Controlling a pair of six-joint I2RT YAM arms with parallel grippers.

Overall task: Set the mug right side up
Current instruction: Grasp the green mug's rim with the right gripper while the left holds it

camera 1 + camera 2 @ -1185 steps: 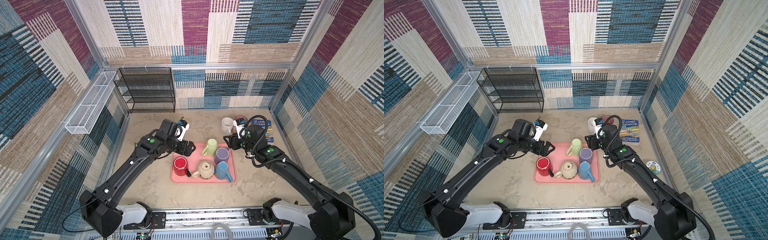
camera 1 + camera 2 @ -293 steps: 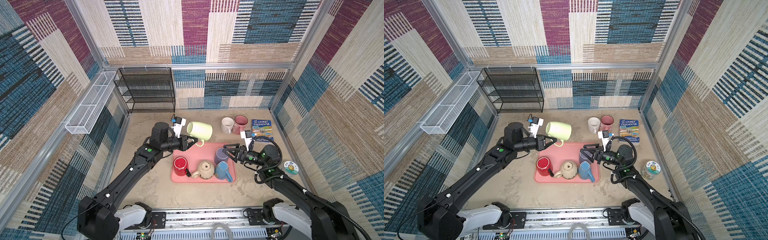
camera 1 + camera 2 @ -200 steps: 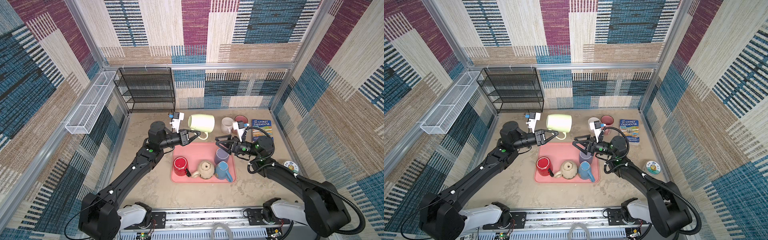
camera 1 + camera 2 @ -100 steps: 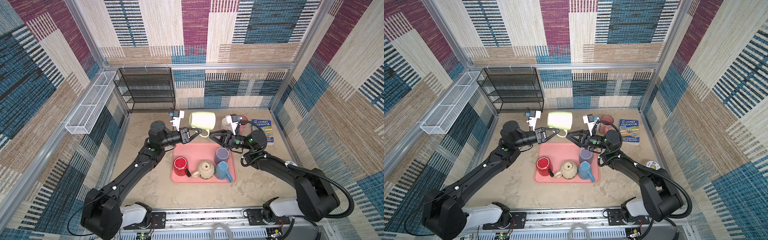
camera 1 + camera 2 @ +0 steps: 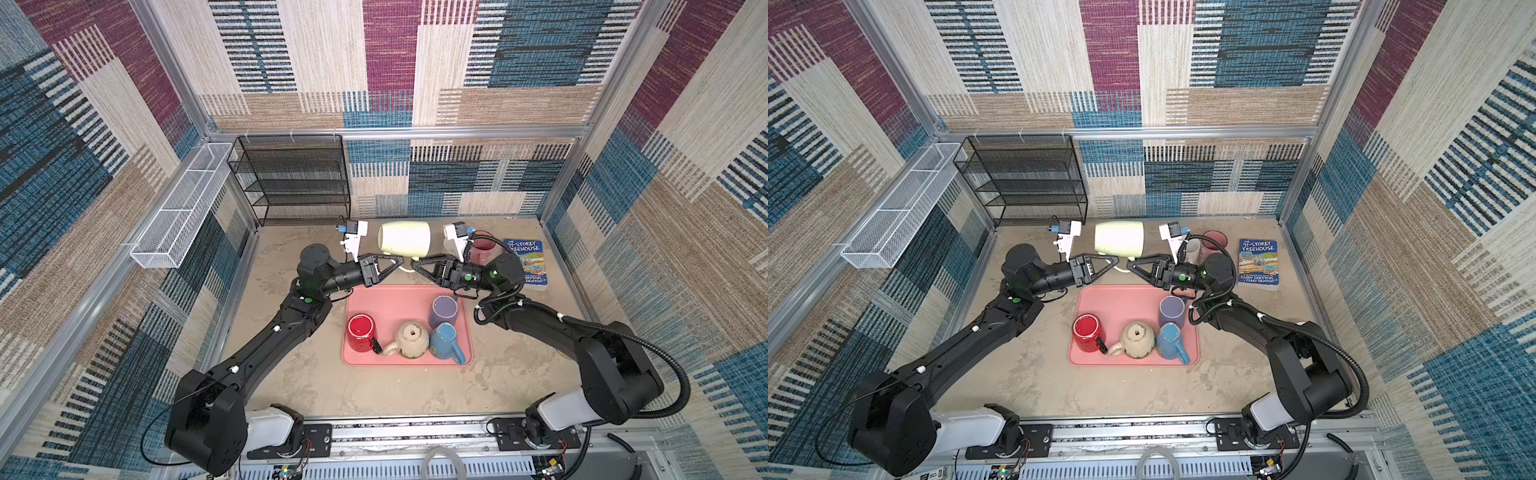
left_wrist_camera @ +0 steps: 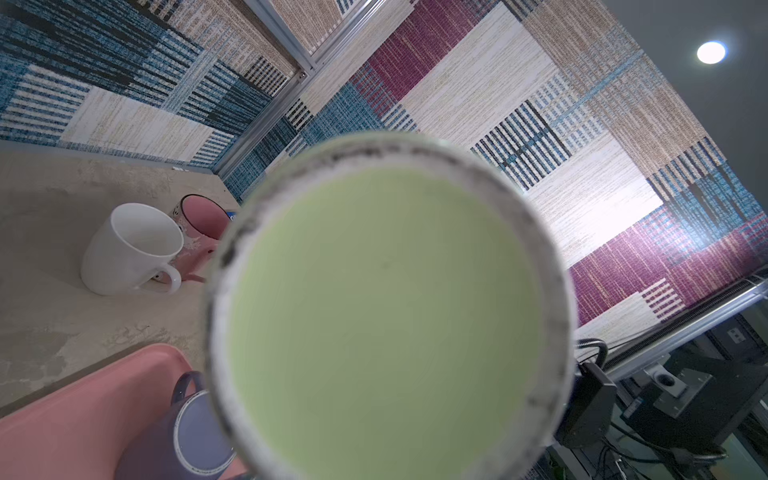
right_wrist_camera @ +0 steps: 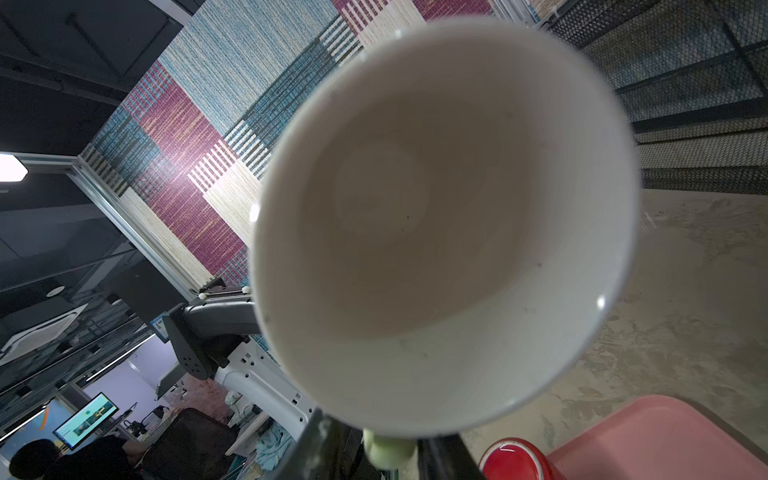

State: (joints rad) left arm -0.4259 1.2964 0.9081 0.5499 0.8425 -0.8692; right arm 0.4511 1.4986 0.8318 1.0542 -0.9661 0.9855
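Green mug (image 5: 405, 248) is off the table, hanging over the back edge of the pink tray (image 5: 399, 291). It is neither upright nor inverted: it lies on its side, base toward the tray's left side and mouth toward its right, same in both top views (image 5: 1119, 243).

Left gripper (image 5: 397, 261) comes in from the tray's back-left and is pinched narrow on the mug's handle, carrying the mug. The left wrist view is filled by the mug's base (image 6: 386, 307), with a dirty unglazed ring around it.

Right gripper (image 5: 415, 262) comes in from the tray's back-right, tips nearly meeting the left gripper's at the handle. The right wrist view looks straight into the mug's mouth (image 7: 440, 224). The handle (image 7: 388, 451) sits between that gripper's fingers (image 7: 320, 440), with a gap visible on one side. Cannot tell whether that claw is actually clamped on it.

On the tray:
- red mug (image 5: 360, 332) at front-left, mouth down
- beige mug (image 5: 411, 340) at front-middle, mouth down
- blue mug (image 5: 444, 340) at front-right
- purple mug (image 5: 444, 309) just behind the blue one

Off the tray's back-right corner stand a white mug (image 6: 129, 249) and a pink mug (image 5: 482, 249), both mouth up and touching. A book (image 5: 528, 262) lies flat further out on that side.
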